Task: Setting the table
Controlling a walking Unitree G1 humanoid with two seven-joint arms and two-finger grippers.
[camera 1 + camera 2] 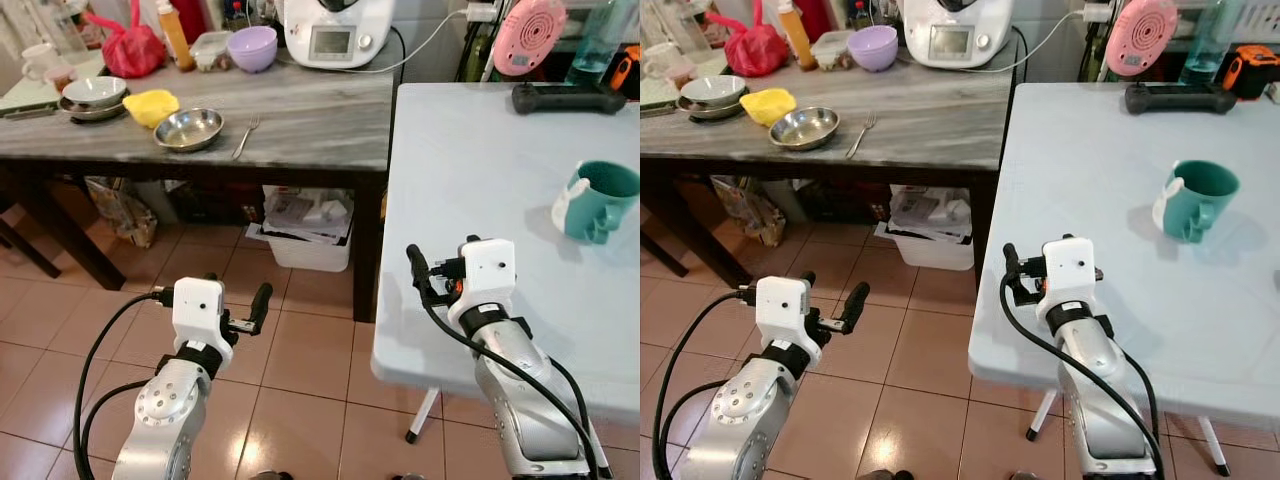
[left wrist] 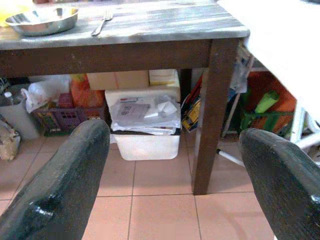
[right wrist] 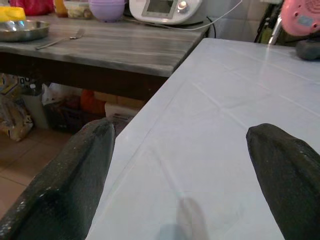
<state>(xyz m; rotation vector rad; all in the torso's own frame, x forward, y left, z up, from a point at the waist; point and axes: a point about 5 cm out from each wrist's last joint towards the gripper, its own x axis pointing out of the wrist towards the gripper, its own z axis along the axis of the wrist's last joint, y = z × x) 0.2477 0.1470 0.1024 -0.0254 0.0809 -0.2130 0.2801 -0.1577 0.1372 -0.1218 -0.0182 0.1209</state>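
Observation:
A steel bowl (image 1: 188, 128) and a fork (image 1: 246, 136) lie near the front edge of the grey wooden table (image 1: 310, 110). Beside them sit a yellow bowl (image 1: 151, 106), stacked bowls (image 1: 94, 95) and, further back, a purple bowl (image 1: 252, 47). A teal mug (image 1: 598, 200) stands on the white table (image 1: 470, 150) to the right. My left gripper (image 1: 237, 286) hangs open over the tiled floor, facing the grey table's underside, with nothing between its fingers. My right gripper (image 1: 443, 252) is open and empty, low over the white table's near left edge.
A white bin of papers (image 1: 310, 232) and bags (image 1: 120, 210) sit under the grey table. A white kitchen appliance (image 1: 338, 30), a red bag (image 1: 132, 50) and a bottle (image 1: 175, 35) line its back. A black device (image 1: 568, 97) lies at the white table's far side.

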